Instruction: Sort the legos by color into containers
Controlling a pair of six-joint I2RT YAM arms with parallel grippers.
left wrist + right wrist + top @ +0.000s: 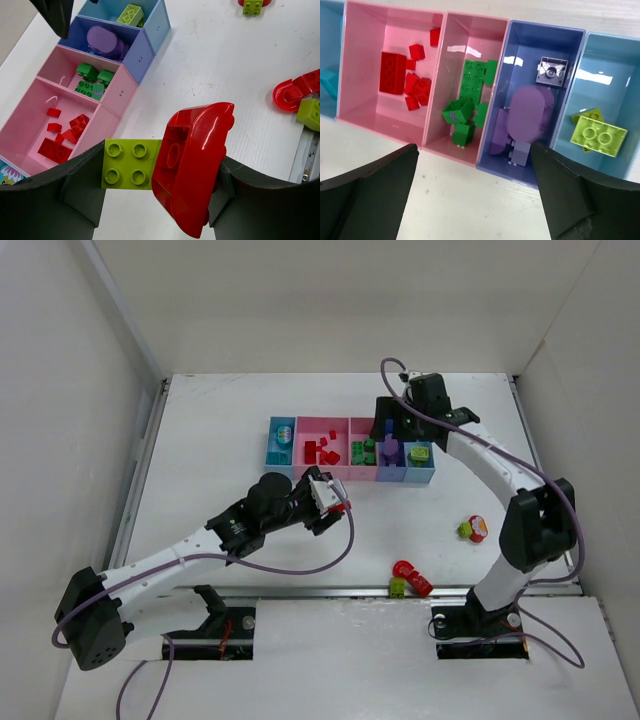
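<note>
Between the left jaws sits a clamped red-and-lime cluster (190,165); right jaws gape above containers (492,100).

Bright, even, diffuse light from overhead, only faint soft shadows on the matte white table top (210,430); small white glare streaks in the narrow glossy pink plastic bin (462,50) and along the curved shiny red plastic brick (200,150); wrist views crisp, top view softer.
</note>
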